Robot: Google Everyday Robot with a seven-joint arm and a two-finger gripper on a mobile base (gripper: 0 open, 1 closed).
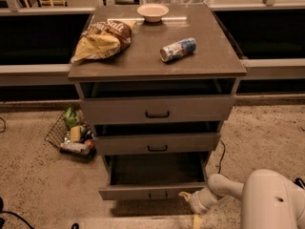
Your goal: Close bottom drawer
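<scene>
My gripper (189,207) hangs low at the right front corner of the bottom drawer (152,191), jaws apart and holding nothing. The drawer stands pulled well out; most of the push is left, I judge.

Perhaps a robot lab, gripper (189,207) by drawer cabinet (157,61), speckled floor (38,185)
</scene>
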